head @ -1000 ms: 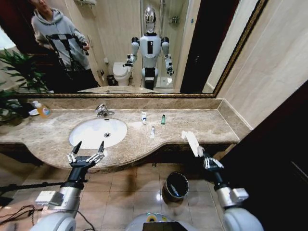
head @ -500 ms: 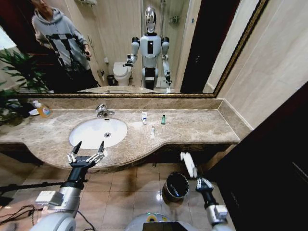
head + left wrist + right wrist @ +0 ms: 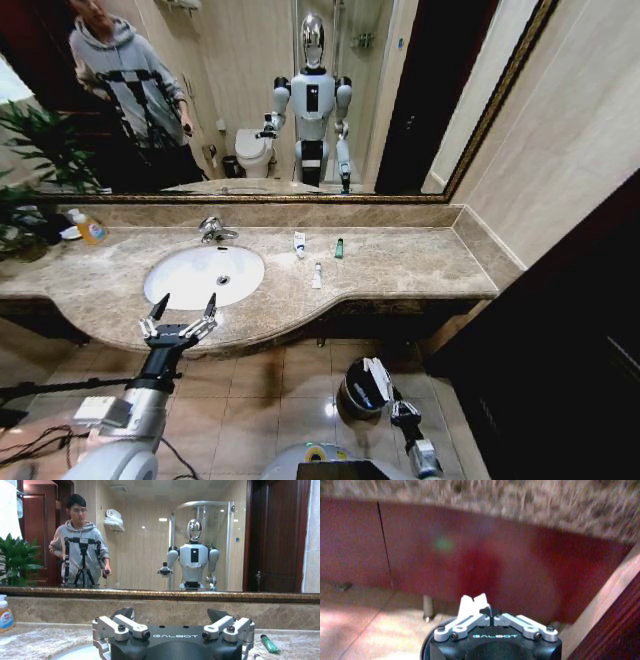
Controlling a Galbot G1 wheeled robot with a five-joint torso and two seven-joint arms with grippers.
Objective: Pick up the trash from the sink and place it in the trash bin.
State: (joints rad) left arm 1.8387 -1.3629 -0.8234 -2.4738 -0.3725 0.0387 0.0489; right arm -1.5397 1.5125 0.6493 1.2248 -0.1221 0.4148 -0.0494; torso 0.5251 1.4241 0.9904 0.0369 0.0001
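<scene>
Wrapper [image 3: 379, 379], crumpled white, above round bin [image 3: 362, 390]

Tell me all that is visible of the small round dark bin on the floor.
The small round dark metal bin stands upright on the beige tiled floor, in front of the marble counter's curved edge. Its rim is shiny and its mouth is open, dark inside. The right gripper, shut on a white wrapper, is at its rim on the right side; whether they touch cannot be told.

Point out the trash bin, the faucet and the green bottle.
Trash bin [image 3: 358, 398]: head view, left side of its rim.
Faucet [image 3: 211, 229]: head view, chrome body.
Green bottle [image 3: 339, 248]: head view, its middle.
</scene>
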